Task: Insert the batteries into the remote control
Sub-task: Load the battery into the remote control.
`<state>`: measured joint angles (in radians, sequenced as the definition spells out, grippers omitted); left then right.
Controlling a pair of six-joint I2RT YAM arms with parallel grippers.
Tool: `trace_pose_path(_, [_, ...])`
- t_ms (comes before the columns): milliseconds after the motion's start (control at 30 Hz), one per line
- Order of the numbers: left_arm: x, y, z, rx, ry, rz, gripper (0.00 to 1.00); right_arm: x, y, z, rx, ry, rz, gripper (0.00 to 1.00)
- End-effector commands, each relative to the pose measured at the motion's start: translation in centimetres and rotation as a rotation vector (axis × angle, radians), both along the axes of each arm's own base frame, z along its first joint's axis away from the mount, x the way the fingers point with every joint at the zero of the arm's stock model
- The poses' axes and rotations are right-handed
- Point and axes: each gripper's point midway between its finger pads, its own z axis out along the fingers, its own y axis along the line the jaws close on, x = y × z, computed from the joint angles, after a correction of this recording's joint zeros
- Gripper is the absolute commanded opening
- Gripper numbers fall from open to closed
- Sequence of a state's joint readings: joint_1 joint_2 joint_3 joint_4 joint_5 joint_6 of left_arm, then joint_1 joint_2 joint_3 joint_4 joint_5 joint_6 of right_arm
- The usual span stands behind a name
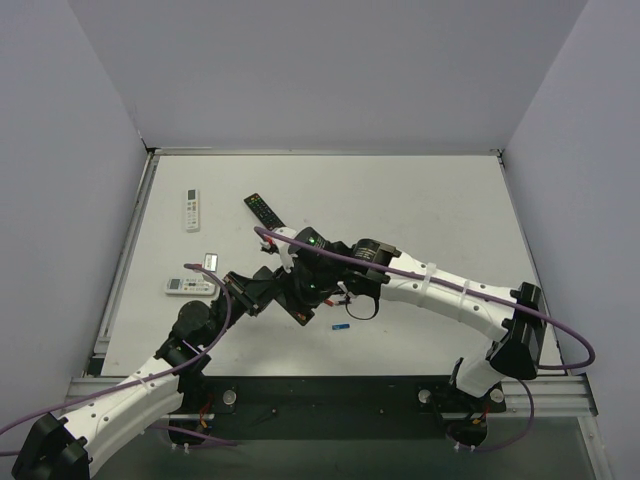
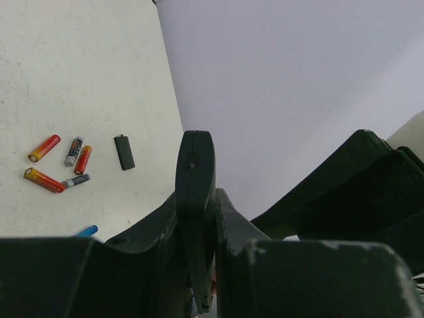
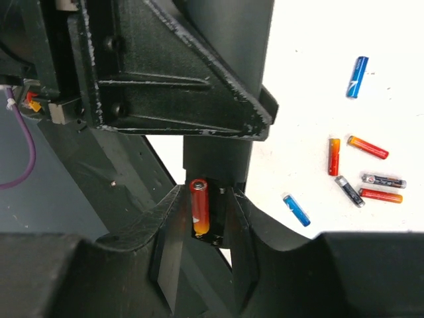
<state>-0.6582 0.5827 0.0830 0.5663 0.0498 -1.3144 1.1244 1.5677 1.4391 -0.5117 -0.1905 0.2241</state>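
Grey walls (image 1: 330,70) close in a white table (image 1: 420,200) on three sides, and both arms meet above its middle. The left gripper (image 2: 197,212) is clamped on the remote control (image 2: 195,165), which it holds up off the surface, seen edge-on in its wrist view with one rounded end sticking out past the fingers.

The right gripper (image 3: 205,193) faces that remote's open compartment. A red-orange battery (image 3: 199,212) lies lengthwise there. The right jaws are parted only narrowly, one finger on each side of it. Black space shows between the battery and the finger on its right, so the battery is not pinched.

On the table below the grippers lies a cluster of loose batteries (image 3: 368,147), mostly red-orange, with two dark ones among them, all lying flat and some touching. A blue battery (image 1: 341,326) lies apart from them, nearer the near edge. The small black back cover (image 2: 124,152) lies flat just beside the cluster, not touching it.

Near the left edge lie two white remotes (image 1: 192,210), one farther back than the other. A black remote with coloured buttons (image 1: 265,210) lies at an angle between the left edge and the middle, towards the far edge, its near end close beside the right gripper as seen from above.
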Motion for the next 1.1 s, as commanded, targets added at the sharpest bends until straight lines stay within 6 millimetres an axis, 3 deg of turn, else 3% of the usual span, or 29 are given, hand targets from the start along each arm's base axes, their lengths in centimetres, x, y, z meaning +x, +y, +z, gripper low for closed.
trace_pose_path(0, [-0.4,-0.1,4.1,-0.084,-0.095,-0.016,0.0,1.2,-0.8,1.3,0.034,-0.039,-0.051,0.27])
trace_pose_path(800, [-0.4,0.0,4.0,-0.092,-0.09,-0.014,0.0,-0.3,0.2,0.1,0.062,0.008,0.02,0.0])
trace_pose_path(1067, [-0.4,0.6,4.8,-0.136,-0.101,0.01,0.0,-0.5,0.1,-1.4,0.069,-0.001,0.035,0.0])
